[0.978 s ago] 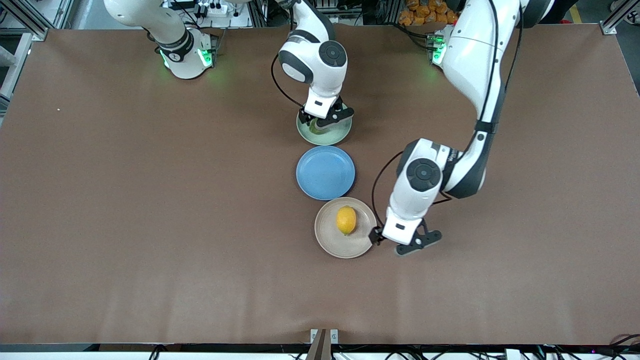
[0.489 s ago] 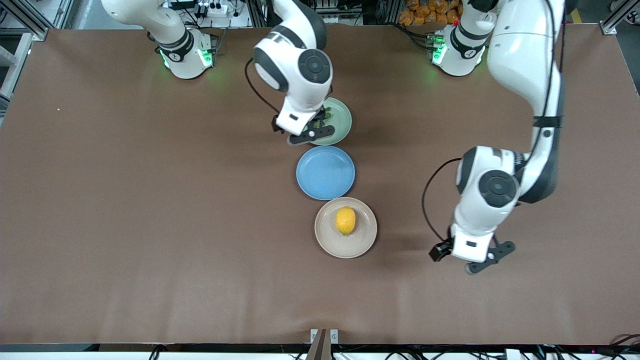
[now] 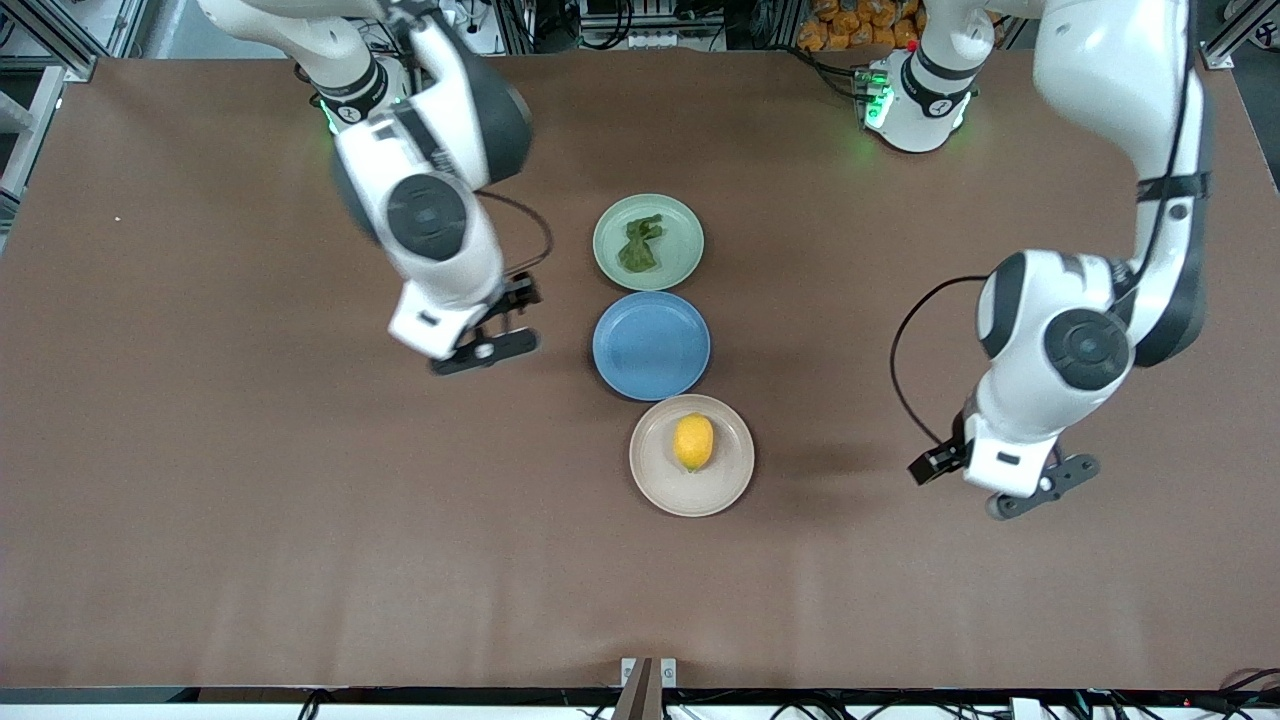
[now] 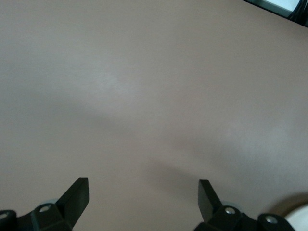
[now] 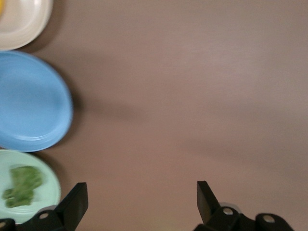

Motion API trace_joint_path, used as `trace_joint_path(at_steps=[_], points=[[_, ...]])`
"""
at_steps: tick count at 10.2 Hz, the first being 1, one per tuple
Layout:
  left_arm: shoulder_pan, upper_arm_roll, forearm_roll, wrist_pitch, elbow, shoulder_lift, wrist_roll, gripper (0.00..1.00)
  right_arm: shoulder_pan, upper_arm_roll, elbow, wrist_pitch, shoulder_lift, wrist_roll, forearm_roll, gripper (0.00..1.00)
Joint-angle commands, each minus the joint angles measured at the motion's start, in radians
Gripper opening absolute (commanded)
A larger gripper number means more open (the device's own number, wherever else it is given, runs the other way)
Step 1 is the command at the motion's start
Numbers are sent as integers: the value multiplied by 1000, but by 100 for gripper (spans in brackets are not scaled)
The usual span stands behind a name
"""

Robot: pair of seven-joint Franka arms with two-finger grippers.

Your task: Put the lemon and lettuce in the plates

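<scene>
Plates filled, both arms clear

Item 1: lemon [image 3: 693, 442], lying in the beige plate [image 3: 660, 488], the plate nearest the front camera in the row. Long axis runs roughly toward the blue plate [image 3: 651, 345].

Item 2: lettuce [image 3: 640, 245], lying in the mint plate [image 3: 676, 222], which sits farther from the front camera than the blue plate.

Item 3: left end effector [image 4: 143, 192], fingers spread wide, holding nothing, over bare table [image 3: 200, 500] toward the left arm's end from the beige plate.

Item 4: right end effector [image 5: 142, 195], fingers wide, empty, over table beside the blue plate toward the right arm's end.

Assessment: both placements appear complete. Neither end effector is over a plate; the right one is nearer the lettuce, the left nearer the lemon. No further grasp seems called for.
</scene>
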Motion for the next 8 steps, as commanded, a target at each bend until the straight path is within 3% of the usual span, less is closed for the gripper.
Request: trace_joint_path(at_steps=[1,4,6,8], points=[[31,-28,23,-66,-118,-158,77,100,-172,15,55,-35,-24,-109,0,100],[24,-28,23,-80,-100,-171,145,100,-350,15,103,-40,-24,-143,-3,100],[38,-25,17,-85,-112,-207,172,100,-381,1,123,-48,-33,-141,-16,100],[98,-28,18,-96,-200,-288,201,100,-387,-40,151,-71,-93,-143,-17,100]])
